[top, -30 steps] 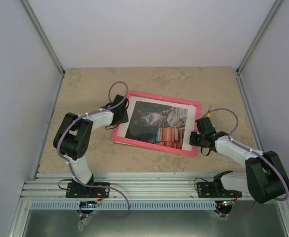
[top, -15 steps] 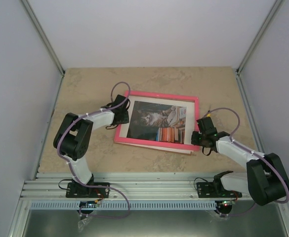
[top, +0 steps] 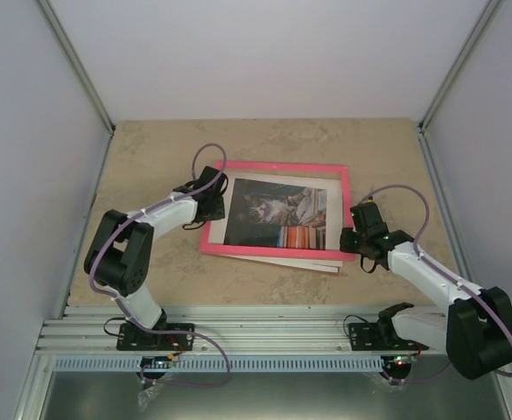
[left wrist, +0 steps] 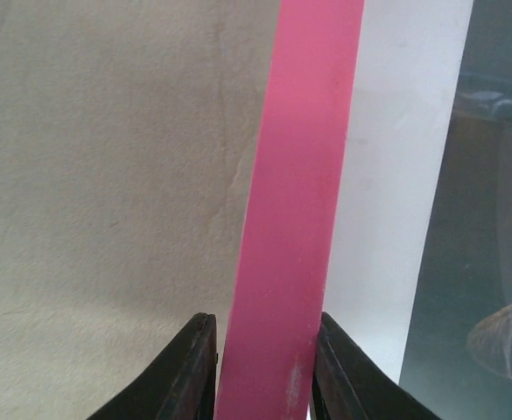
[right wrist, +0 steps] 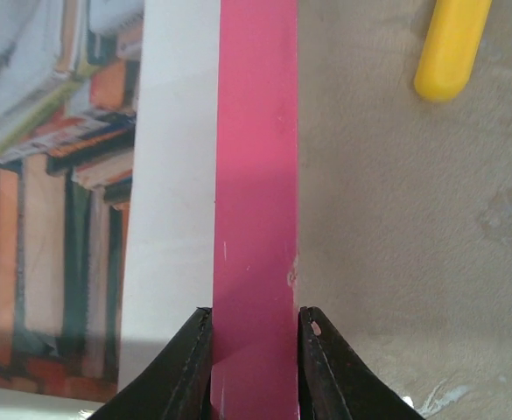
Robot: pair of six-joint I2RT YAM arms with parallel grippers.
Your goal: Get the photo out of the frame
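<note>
The bright-pink frame [top: 286, 166] is held by both grippers over the middle of the table. My left gripper [top: 213, 198] is shut on its left rail, which shows in the left wrist view [left wrist: 299, 192] between the fingers [left wrist: 190, 376]. My right gripper [top: 354, 238] is shut on the right rail, which runs up the right wrist view [right wrist: 256, 175]. The photo [top: 277, 214], a cat beside stacked books with a white border, shows through the frame opening. Its near white edge [top: 304, 262] sticks out past the frame's near rail. The photo also shows in the right wrist view [right wrist: 54, 175] and the left wrist view [left wrist: 404, 175].
A small yellow object [right wrist: 452, 48] lies on the beige table just right of the frame, near my right wrist [top: 369, 200]. White walls with metal posts close in the table on the left, right and far sides. A slotted metal rail [top: 264, 337] runs along the near edge.
Both grippers have moved with the pink frame, which squared up and shifted away from me. The photo's white near edge now shows beyond the frame's near rail.
</note>
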